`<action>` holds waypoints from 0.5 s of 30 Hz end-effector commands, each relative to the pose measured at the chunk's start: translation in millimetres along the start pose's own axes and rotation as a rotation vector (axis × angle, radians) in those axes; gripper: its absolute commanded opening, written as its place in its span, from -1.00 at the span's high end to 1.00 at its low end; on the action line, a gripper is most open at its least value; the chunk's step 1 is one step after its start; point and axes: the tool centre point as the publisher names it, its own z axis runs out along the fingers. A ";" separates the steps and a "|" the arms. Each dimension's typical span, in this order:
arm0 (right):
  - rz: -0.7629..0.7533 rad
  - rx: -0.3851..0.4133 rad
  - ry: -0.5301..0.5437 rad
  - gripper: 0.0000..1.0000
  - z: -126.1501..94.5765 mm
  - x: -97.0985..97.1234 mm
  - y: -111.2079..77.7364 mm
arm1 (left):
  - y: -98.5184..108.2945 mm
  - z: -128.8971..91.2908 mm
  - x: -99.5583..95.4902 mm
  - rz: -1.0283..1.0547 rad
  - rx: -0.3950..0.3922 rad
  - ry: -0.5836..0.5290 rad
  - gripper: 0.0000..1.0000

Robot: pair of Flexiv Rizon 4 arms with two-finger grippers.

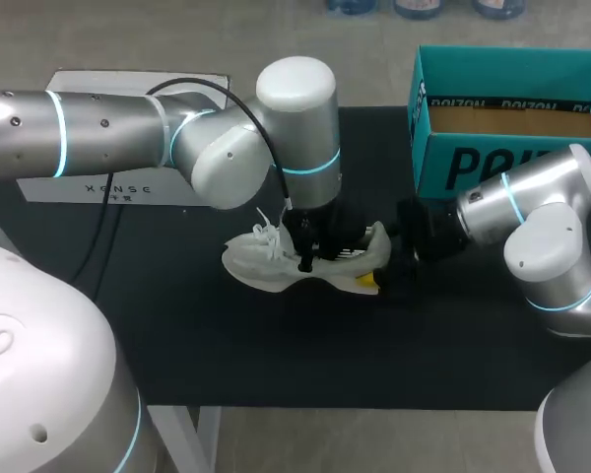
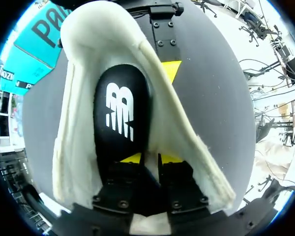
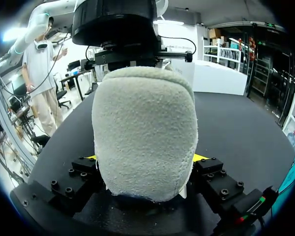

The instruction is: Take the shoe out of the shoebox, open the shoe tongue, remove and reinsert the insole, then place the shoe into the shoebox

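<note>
Black bench (image 1: 276, 355), mid: white shoe (image 1: 261, 264) sits on it, toe to my L, heel to my R, outside the box. L gripper (image 2: 150, 158) comes down from above into the shoe's opening, yellow tips close together at the near end of the black insole (image 2: 120, 113), which lies inside. Can't tell if they pinch it. R gripper (image 3: 146, 161) is at the heel, fingers (image 3: 214, 179) wide, pressing it from both sides. Further back: white box (image 1: 128, 182) far L, teal shoebox (image 1: 492, 163) far R, open, apart from the shoe.
</note>
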 end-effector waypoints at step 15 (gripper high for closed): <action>0.001 0.001 0.002 1.00 4.2 0.3 -3.0 | 5.2 38.4 -14.2 -0.079 -0.068 -0.127 0.35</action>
